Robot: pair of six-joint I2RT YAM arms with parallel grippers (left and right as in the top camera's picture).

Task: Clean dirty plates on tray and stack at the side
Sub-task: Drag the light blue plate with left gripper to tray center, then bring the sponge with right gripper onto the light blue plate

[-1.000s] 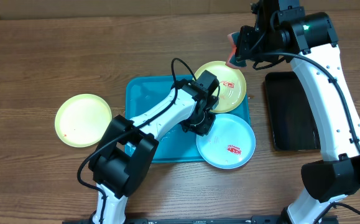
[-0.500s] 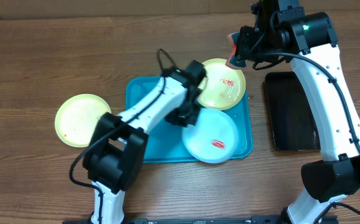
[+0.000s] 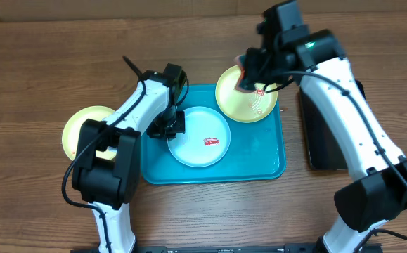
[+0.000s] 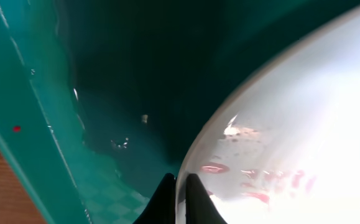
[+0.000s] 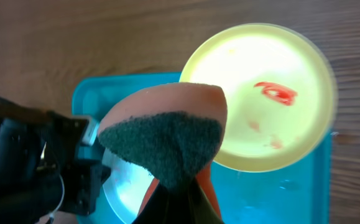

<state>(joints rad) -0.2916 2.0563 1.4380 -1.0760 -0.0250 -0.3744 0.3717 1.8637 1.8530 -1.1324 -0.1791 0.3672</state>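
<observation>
Partly cropped, blue plate (image 4: 291,124) sits pinched by left gripper (image 4: 178,193)

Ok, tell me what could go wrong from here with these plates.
The left gripper pinches only the thin rim of the blue plate, so it could slip free. The smeared yellow plate lies across the far rim of the tray, not flat; pressing the sponge in the right gripper on it might tip it or slide it off.

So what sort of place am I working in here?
Likely a lab bench staged as a dish-cleaning station, not a real kitchen: a bare wooden table, a tray with red-smeared plates, and a sponge above them.
</observation>
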